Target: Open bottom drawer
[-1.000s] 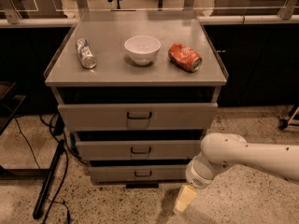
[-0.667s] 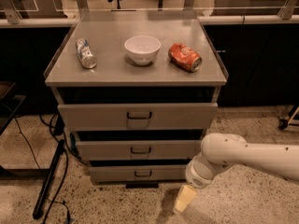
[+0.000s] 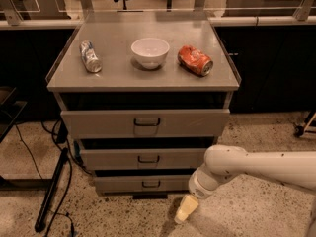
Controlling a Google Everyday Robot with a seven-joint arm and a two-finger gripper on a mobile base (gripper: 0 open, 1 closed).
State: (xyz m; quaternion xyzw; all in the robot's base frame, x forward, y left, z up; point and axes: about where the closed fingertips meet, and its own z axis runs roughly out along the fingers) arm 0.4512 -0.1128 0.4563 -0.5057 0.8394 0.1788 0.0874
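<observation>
The bottom drawer [image 3: 148, 183] is the slimmest grey front of three in the grey cabinet, with a small dark handle [image 3: 150, 183] at its centre. Its front stands level with the drawers above. My gripper [image 3: 182, 212] hangs from the white arm [image 3: 256, 167] coming in from the right. It sits low over the floor, just right of and below the bottom drawer's handle, not touching the drawer.
The cabinet top [image 3: 118, 78] carries a crushed silver can [image 3: 90, 56], a white bowl [image 3: 150, 52] and a red can [image 3: 195, 60] on its side. The middle drawer [image 3: 145, 158] and top drawer [image 3: 145, 123] sit above. A dark stand leg [image 3: 52, 191] and cables lie on the left floor.
</observation>
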